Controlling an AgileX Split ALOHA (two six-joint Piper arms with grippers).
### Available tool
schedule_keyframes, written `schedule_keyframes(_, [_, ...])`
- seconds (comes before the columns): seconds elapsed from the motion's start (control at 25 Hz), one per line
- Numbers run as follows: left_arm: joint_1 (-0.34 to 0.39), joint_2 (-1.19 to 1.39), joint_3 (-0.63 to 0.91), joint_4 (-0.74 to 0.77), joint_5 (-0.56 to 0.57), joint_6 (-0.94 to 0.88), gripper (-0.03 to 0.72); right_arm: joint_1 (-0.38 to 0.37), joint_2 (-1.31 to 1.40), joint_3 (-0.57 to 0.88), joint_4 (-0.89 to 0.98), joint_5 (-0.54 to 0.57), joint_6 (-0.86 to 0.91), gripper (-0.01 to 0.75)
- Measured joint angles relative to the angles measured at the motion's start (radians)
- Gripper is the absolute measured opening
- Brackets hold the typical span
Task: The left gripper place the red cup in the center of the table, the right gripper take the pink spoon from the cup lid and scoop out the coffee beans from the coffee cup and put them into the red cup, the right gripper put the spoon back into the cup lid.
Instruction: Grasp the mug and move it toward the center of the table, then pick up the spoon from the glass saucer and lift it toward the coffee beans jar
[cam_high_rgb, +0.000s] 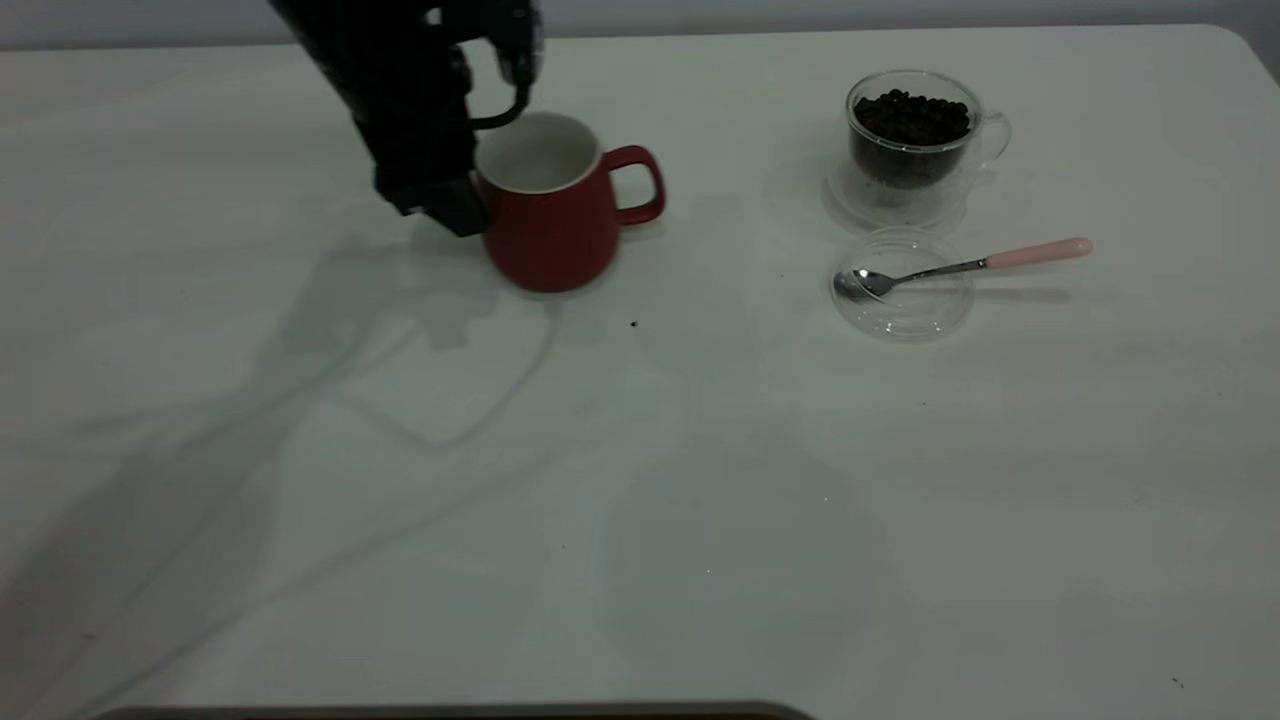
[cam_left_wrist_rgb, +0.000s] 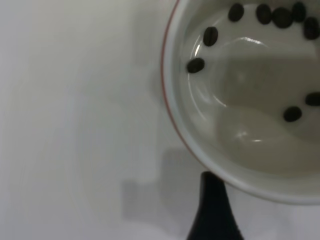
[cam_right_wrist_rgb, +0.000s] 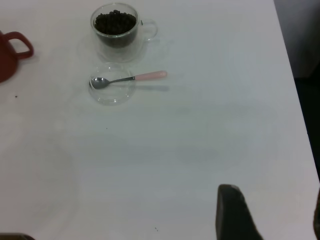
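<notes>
Plain white tabletop (cam_high_rgb: 640, 520) bare in foreground. Clear round plastic lid (cam_high_rgb: 903, 285) holds pink-handled silver spoon (cam_high_rgb: 965, 264), handle overhanging rim. Dark red ceramic mug (cam_high_rgb: 552, 205) mid-left, few beans inside. Black left gripper (cam_high_rgb: 462, 205) slants down from above, touching mug's side; finger spread unclear. Farthest: clear glass cup (cam_high_rgb: 915, 135) of dark coffee beans (cam_high_rgb: 912, 118). Right gripper (cam_right_wrist_rgb: 267, 215) hovers well apart, fingers spread.

Upright red cup (cam_high_rgb: 553, 215) holding few beans, pink spoon (cam_high_rgb: 960, 266) across cup lid (cam_high_rgb: 903, 310), perhaps touching

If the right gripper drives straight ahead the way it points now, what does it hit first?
Likely nothing soon: the right gripper points over bare table. The cup lid and pink spoon lie far ahead, off to one side; depth unclear.
</notes>
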Motion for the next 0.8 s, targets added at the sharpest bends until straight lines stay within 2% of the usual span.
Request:
schedule_keyframes(0.16, [-0.005,0.000,-0.001,-0.013,0.024,0.010,0.587,0.000,0.000,0.000,0.000,0.000,0.000,0.415])
schedule_keyframes(0.28, [0.005,-0.011,-0.001,0.059,0.097,-0.075,0.587,0.000,0.000,0.000,0.000,0.000,0.000,0.415])
schedule_keyframes(0.56, [0.028,-0.223,-0.001,0.410,0.340,-0.535,0.587,0.000,0.000,0.000,0.000,0.000,0.000,0.415])
schedule_keyframes(0.64, [0.029,-0.311,-0.001,0.459,0.375,-0.695,0.587,0.000,0.000,0.000,0.000,0.000,0.000,0.415])
schedule_keyframes(0.8, [0.029,-0.499,-0.001,0.464,0.468,-0.947,0.587,0.000,0.000,0.000,0.000,0.000,0.000,0.415])
